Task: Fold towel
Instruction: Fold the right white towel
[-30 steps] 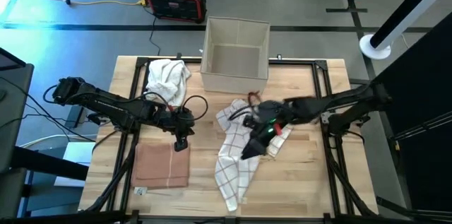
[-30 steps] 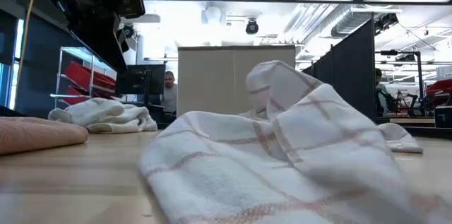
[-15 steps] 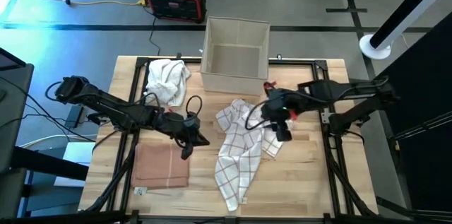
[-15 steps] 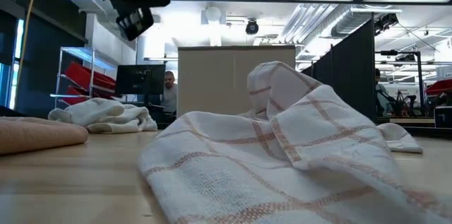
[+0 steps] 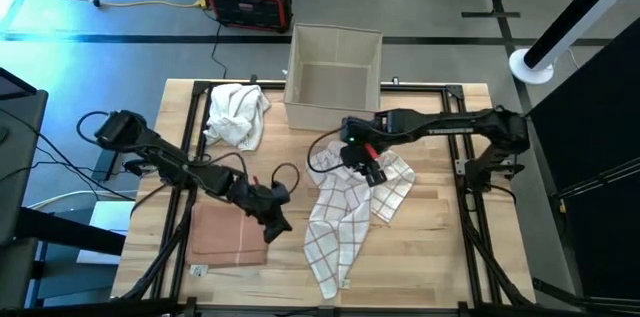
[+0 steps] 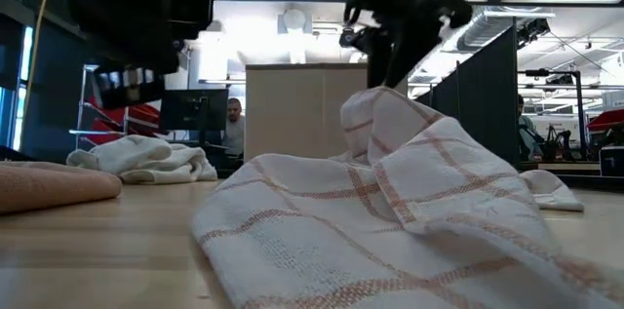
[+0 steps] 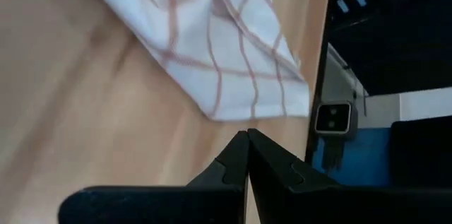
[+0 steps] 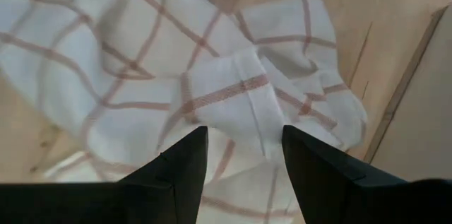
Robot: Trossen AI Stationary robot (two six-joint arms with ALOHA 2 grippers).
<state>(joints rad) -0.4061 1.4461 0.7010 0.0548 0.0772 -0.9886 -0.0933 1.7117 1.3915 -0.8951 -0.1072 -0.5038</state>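
**Checked towel, crumpled, table centre**

Checked towel: unfolded heap on the table, just in front of the box.
Right hand: fingers apart, above the towel's far end, holding nothing.
Left hand: fingers together, empty, between the pink folded cloth and the towel.
White cloth: bunched, far left.

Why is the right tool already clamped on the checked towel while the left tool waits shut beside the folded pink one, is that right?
Not quite: the right tool is open above the checked towel, not clamped on it, as the right wrist view shows. The left tool is shut beside the folded pink towel.
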